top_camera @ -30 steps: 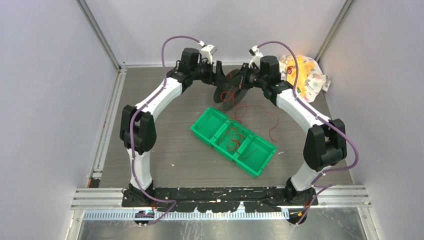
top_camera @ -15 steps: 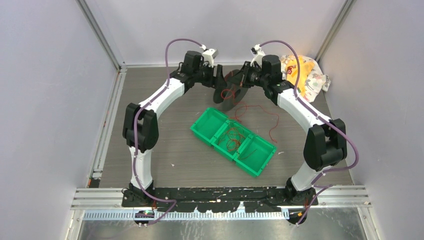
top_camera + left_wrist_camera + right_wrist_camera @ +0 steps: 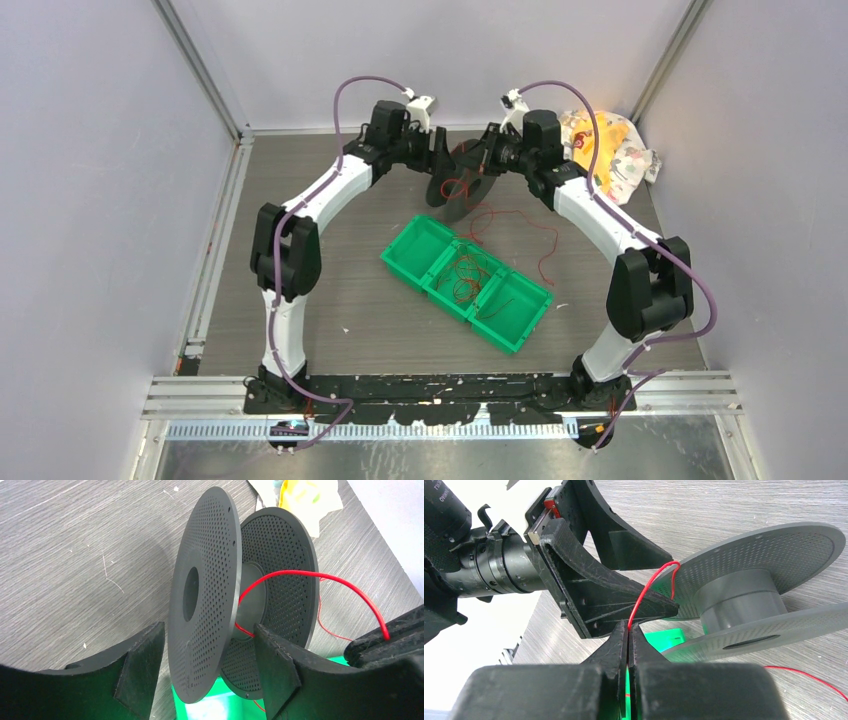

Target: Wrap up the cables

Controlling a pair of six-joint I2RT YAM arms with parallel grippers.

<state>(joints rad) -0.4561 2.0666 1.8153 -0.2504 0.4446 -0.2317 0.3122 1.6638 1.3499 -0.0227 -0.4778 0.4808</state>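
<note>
A black perforated spool [image 3: 462,178] stands on edge at the back of the table. My left gripper [image 3: 438,150] is open. Its fingers [image 3: 140,675] straddle the spool's near flange [image 3: 210,580], one pad between the two flanges, with gaps on both sides. My right gripper [image 3: 487,150] is shut on a thin red cable [image 3: 649,587] that runs from its tips [image 3: 629,627] up over the flange to the spool's hub [image 3: 739,587]. The cable [image 3: 300,575] loops off the hub. More red cable [image 3: 520,225] trails over the table into the green tray.
A green three-compartment tray [image 3: 400,262] lies mid-table, with red wire curls in its middle compartment [image 3: 468,278]. A crumpled yellow-and-white bag [image 3: 610,150] sits at the back right corner. Walls close in the back and both sides.
My left arm has shifted a little to the right, bringing its gripper closer around the spool's flange. The right gripper moved slightly and still pinches the cable. The spool has stayed put.
</note>
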